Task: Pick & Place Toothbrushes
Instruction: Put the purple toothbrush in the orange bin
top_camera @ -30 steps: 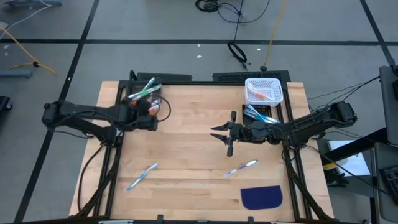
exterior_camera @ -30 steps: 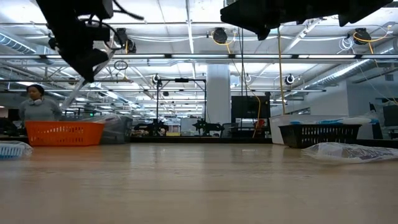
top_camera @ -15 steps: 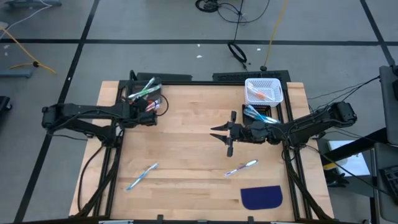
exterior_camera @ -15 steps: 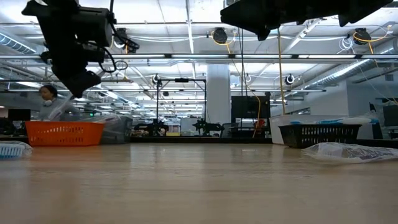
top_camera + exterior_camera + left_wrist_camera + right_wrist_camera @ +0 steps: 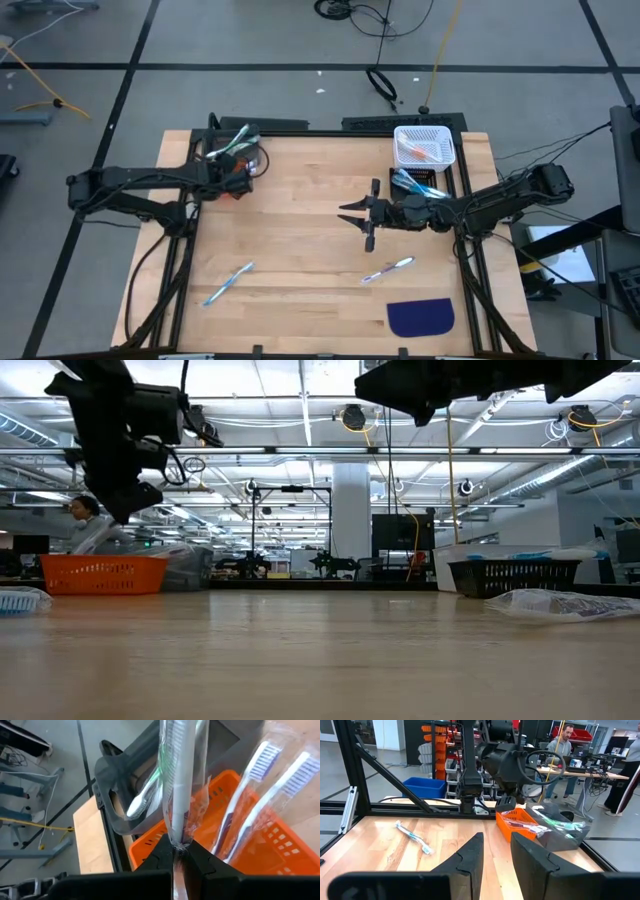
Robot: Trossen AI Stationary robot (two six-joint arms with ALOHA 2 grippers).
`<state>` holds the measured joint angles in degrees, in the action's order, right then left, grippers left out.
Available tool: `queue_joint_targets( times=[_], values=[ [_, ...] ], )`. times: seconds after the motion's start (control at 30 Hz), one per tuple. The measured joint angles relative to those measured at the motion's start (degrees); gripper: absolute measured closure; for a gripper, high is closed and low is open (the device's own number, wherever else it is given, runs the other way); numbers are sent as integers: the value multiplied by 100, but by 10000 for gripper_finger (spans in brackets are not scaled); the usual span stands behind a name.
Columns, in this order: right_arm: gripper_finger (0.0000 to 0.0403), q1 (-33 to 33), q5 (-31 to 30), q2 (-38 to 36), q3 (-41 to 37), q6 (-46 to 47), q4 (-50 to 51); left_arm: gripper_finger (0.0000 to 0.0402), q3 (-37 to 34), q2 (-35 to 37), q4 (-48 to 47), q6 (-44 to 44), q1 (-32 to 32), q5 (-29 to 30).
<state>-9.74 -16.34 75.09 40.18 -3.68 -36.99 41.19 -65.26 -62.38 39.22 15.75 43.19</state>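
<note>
Left hand (image 5: 176,851) over the far-left orange plastic basket (image 5: 260,851)

It grips a clear-wrapped white toothbrush (image 5: 180,780) at the wooden counter (image 5: 300,240) edge; the right hand (image 5: 362,217), half open, waits mid-counter.

Light: bright, even, from ceiling strip lamps (image 5: 300,410) in the low view.
Shadows: faint on the tabletop (image 5: 310,240).
Glare: on the wrapped toothbrush (image 5: 179,780).
Focus: near tabletop soft in the low view.

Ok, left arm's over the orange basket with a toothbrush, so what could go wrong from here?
1. The left gripper pinches only the end of the wrapped toothbrush; it could slip or swing.
2. Toothbrushes already stick out of the orange basket, so the new one may catch on them and fall out.
3. The right gripper hangs mid-table, jaws apart.
</note>
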Motion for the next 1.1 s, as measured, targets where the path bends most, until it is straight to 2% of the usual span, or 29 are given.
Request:
queue_joint_targets(
  times=[0.2,0.37,0.67,0.93,1.1],
  values=[
    [314,0,0,0,0,1,41,388,0,-233,89,-141,241,-230],
    [314,0,2,0,0,2,44,397,0,-682,142,-263,453,-283],
    [314,0,7,0,0,2,46,372,0,-1423,310,-595,575,-500],
    [314,0,9,0,0,2,46,367,0,-1553,307,-561,573,-459],
    [314,0,7,0,0,-2,46,328,0,-1553,305,-579,573,-417]
  ],
)
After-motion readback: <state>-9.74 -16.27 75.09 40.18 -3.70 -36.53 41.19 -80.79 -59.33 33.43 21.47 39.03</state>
